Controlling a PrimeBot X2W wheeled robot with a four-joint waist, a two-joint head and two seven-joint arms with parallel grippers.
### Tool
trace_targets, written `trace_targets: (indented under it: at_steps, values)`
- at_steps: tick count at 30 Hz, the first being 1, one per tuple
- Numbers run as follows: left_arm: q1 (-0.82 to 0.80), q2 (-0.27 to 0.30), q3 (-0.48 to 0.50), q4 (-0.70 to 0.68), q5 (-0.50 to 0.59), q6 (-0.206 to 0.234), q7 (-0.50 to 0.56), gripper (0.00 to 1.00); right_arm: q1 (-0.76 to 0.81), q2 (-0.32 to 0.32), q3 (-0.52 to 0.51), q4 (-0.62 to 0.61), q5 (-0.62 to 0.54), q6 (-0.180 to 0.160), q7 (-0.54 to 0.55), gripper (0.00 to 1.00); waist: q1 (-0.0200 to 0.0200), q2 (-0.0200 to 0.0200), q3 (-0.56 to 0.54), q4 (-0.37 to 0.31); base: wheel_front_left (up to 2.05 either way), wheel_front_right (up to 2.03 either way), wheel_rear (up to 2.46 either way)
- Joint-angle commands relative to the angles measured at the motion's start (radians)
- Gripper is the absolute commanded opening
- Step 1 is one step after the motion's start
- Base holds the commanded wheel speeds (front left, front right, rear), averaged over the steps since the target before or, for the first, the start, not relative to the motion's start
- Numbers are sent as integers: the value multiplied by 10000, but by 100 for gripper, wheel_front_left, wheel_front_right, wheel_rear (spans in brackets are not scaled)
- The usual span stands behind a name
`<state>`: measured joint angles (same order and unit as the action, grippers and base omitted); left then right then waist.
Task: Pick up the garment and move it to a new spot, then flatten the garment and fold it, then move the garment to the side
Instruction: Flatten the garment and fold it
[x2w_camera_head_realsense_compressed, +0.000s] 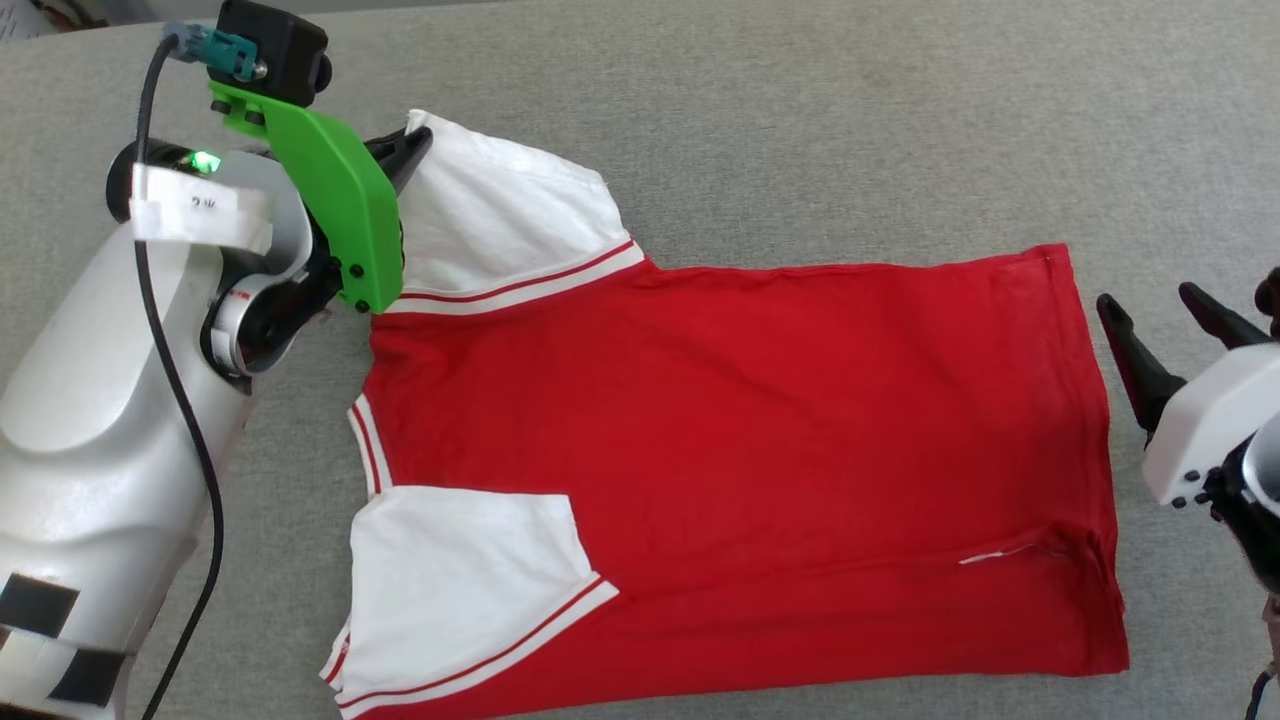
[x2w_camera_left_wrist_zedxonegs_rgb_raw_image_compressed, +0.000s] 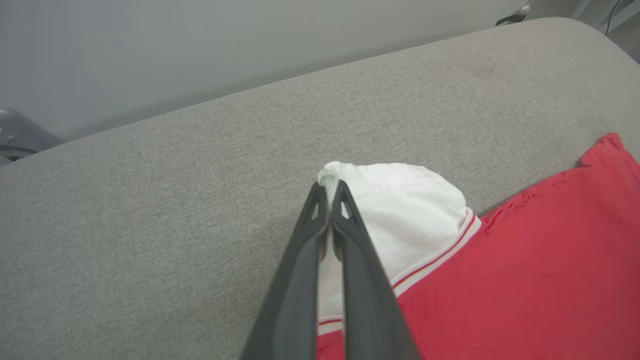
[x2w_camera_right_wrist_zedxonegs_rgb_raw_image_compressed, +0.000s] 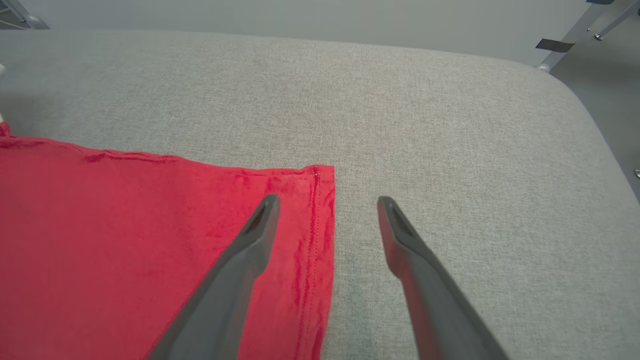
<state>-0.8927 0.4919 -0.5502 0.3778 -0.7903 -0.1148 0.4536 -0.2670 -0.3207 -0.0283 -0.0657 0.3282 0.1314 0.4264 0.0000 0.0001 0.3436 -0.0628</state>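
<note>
My left jaws are pinched on the far sleeve tip. The shirt lies flat on the table, long axis left-right, hem at right. My right jaws, spread wide, hover by its far hem corner.

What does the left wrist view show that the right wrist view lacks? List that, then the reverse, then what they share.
Left wrist view: the left gripper, fingers shut on the tip of the white sleeve, and the striped trim at the sleeve seam.
Right wrist view: the right gripper open, one finger in front of the red hem corner, the other in front of the grey cushion.
Both: the red body of the garment lying on that cushion.
</note>
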Motion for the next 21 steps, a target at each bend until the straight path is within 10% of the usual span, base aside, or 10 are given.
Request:
trace_targets:
  at_steps: [1,9,21]
  values:
    - [314,147,41,-432,-24,139,-56,0,-328,-154,60,104,-15,-7,539,100,0,-1,63,337,0,0,0]
    - [1603,730,70,-3623,69,1099,228,0,-1992,-464,34,860,319,-7,3865,100,0,-1,658,907,0,0,0]
    - [2097,675,-194,-5472,220,1567,339,0,-2970,-687,-24,2513,-70,-7,4824,100,0,-1,1227,1700,0,0,0]
